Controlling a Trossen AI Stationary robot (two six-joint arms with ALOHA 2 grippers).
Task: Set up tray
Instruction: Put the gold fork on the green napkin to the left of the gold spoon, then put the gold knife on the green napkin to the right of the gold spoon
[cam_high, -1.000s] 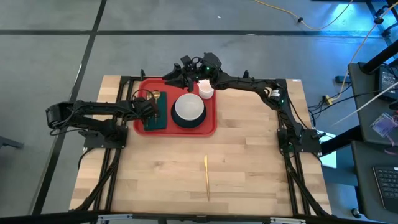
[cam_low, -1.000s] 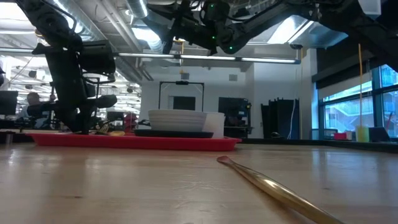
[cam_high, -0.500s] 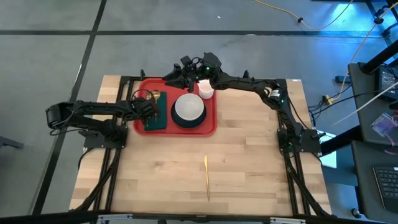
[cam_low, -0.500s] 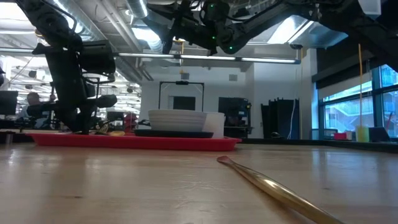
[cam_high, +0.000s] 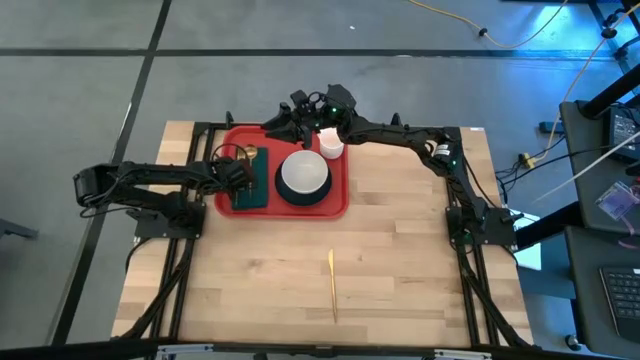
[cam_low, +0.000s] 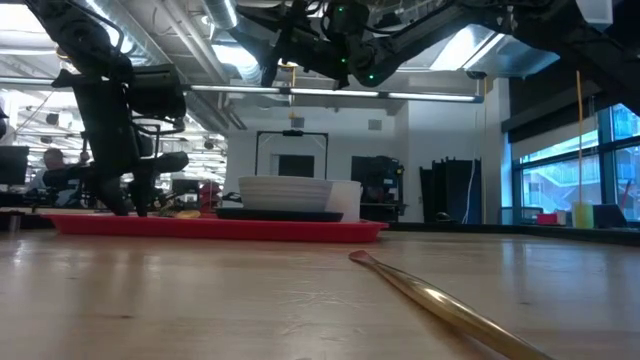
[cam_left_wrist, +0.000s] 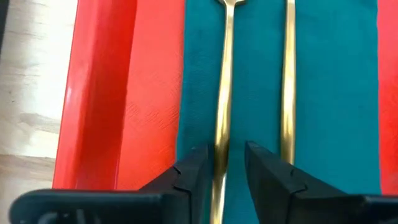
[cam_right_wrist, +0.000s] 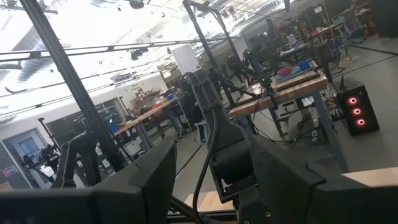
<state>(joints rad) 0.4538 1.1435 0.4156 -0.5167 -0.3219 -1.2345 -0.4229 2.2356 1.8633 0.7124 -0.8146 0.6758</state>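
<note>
The red tray (cam_high: 335, 205) lies on the far left part of the table. A dark green napkin (cam_left_wrist: 255, 93) covers its left side. Two gold utensils lie side by side along the napkin, the left one (cam_left_wrist: 222, 99) and the right one (cam_left_wrist: 288, 81). My left gripper (cam_left_wrist: 224, 171) points down over the napkin's near end, open, with a finger on either side of the left utensil's handle. My right gripper (cam_right_wrist: 211, 199) is open with nothing between its fingers, raised above the tray's far edge (cam_high: 290, 112). My left gripper's fingers (cam_left_wrist: 196, 171) come from above and straddle the left utensil's handle (cam_left_wrist: 219, 155), which lies flat on the napkin. A gap shows on one side. On the other side the finger stands close, and I cannot tell whether it touches.
A white bowl (cam_high: 303, 173) on a dark plate sits in the tray's middle, with a white cup (cam_high: 331, 146) behind it. A third gold utensil (cam_high: 331, 285) lies on the bare wood near the table's front. The right half of the table has free room.
My left gripper has opened where it stands and let go of the left gold utensil, which stays flat on the napkin. Neither arm has moved otherwise.
</note>
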